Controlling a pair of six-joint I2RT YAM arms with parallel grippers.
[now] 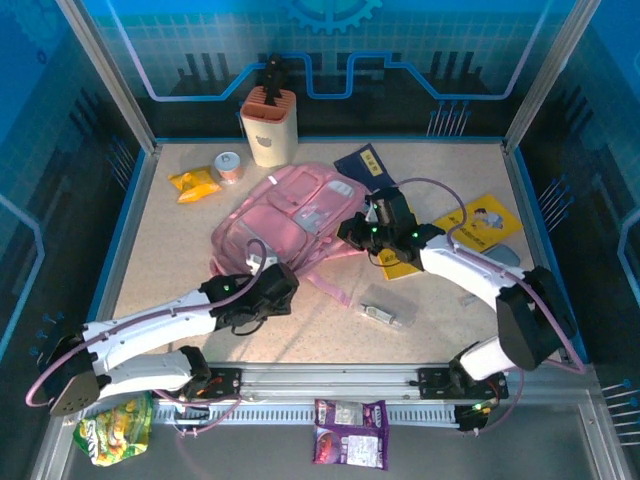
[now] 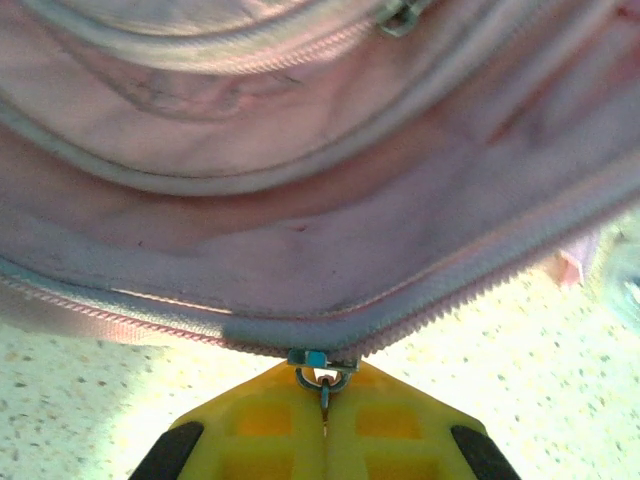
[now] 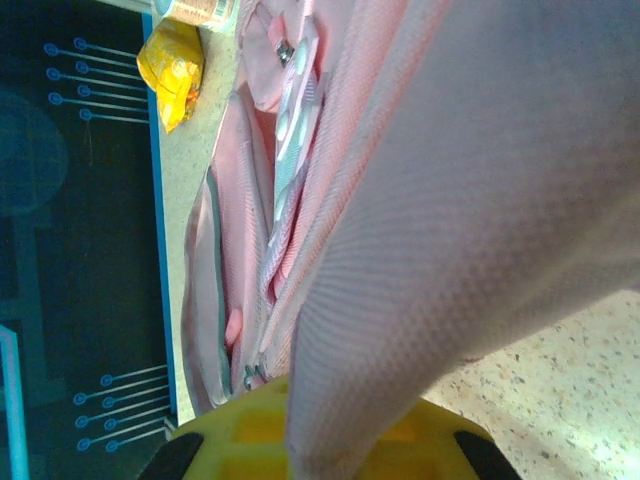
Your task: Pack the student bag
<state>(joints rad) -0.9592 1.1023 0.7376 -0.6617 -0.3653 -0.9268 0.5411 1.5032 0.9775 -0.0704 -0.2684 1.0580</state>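
Note:
The student bag (image 1: 300, 215) is a soft pink backpack with pale grey zip trim, lying flat in the middle of the table. My left gripper (image 1: 264, 278) is at its near left corner. Its yellow jaws (image 2: 323, 425) are shut on the metal zip pull (image 2: 324, 384), which hangs from the grey zip edge of the bag (image 2: 300, 250). My right gripper (image 1: 368, 224) is at the bag's right side. There it (image 3: 322, 452) is shut on a fold of pink woven bag fabric (image 3: 450, 200), which rises between the jaws and hides their tips.
Behind the bag stand a cream pen holder (image 1: 270, 125), a tape roll (image 1: 230, 167) and a yellow snack packet (image 1: 195, 183). A dark blue book (image 1: 365, 165) and a yellow book (image 1: 482, 224) lie to the right. A clear case (image 1: 388, 308) lies near the front. Snack bags (image 1: 350, 432) lie beyond the front rail.

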